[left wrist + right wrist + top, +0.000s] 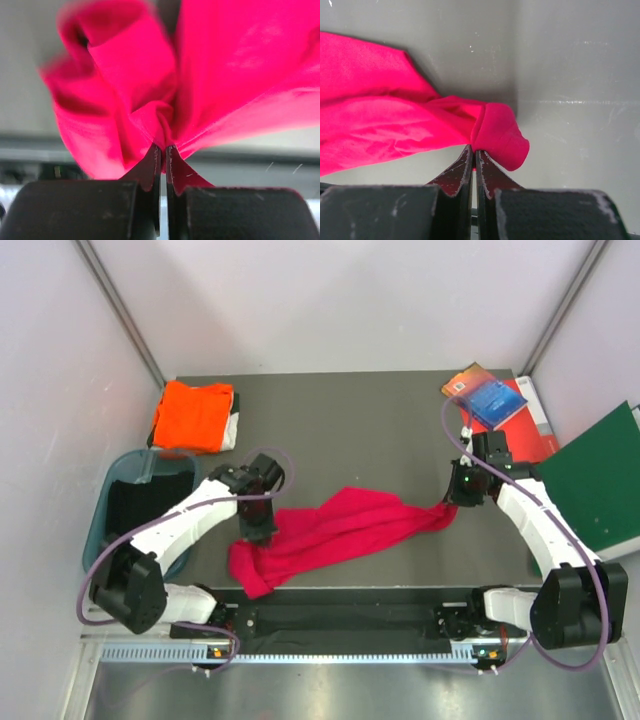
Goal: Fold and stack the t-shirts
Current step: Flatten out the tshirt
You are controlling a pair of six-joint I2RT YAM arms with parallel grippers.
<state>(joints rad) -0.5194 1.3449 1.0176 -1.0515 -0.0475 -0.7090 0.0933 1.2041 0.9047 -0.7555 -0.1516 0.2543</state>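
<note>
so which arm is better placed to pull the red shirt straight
Right, probably: the right tool is shut on the very tip of the red shirt. The left tool pinches a bunched fold short of the other end, so a loose lump trails past it.

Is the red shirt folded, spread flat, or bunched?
Bunched. The red shirt lies as a crumpled band across the table, pinched by the left gripper and the right gripper.

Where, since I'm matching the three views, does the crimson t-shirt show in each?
Top external: crimson t-shirt stretched across the table between left gripper and right gripper.
Left wrist: fills upper frame, pinched at centre.
Right wrist: left half, tip pinched.
Landmark: grey table, top and right wrist views.
</note>
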